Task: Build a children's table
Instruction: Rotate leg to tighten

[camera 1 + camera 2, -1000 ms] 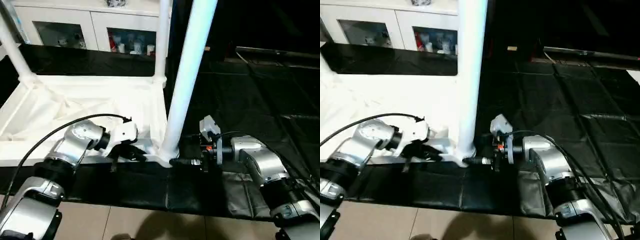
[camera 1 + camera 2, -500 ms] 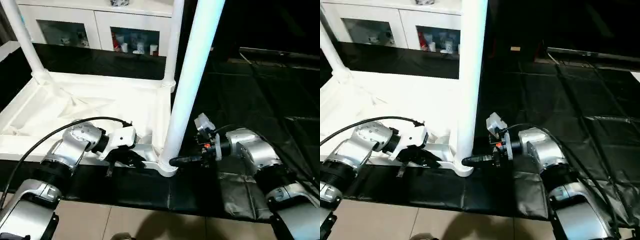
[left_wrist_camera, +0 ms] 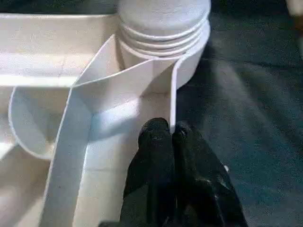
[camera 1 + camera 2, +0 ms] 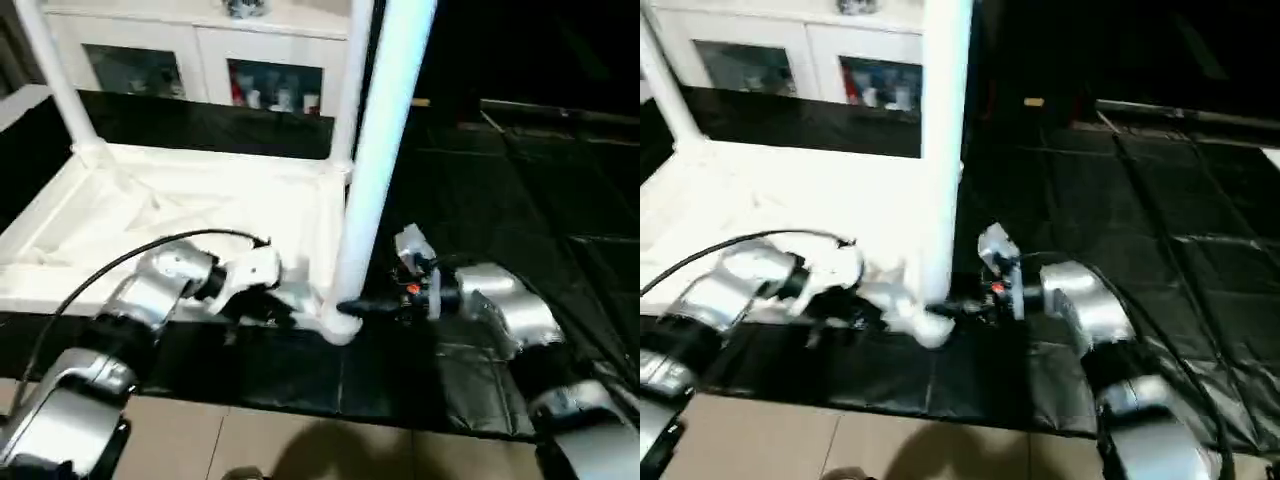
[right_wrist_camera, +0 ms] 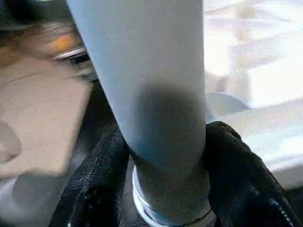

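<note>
1. We see the table top point(image 4: 180, 215) lying upside down on the black floor mat point(image 4: 520, 200), ribbed underside facing up, in front of a white cabinet point(image 4: 190, 65) with glass doors.
2. Three legs stand upright in its corner sockets: the near leg point(image 4: 385, 130) at the corner closest to us, a second leg point(image 4: 352, 90) at the far right corner, and a third leg point(image 4: 55, 75) at the far left corner.
3. Our right gripper point(image 5: 163, 179) clasps the near leg just above its socket, one black finger point(image 5: 99, 179) on each side (the tube sits snugly between them).
4. Our left gripper point(image 3: 169, 135) has its fingers pressed together on the thin upright rim point(image 3: 173, 101) of the table top, just beside the near corner socket point(image 3: 163, 38).
</note>
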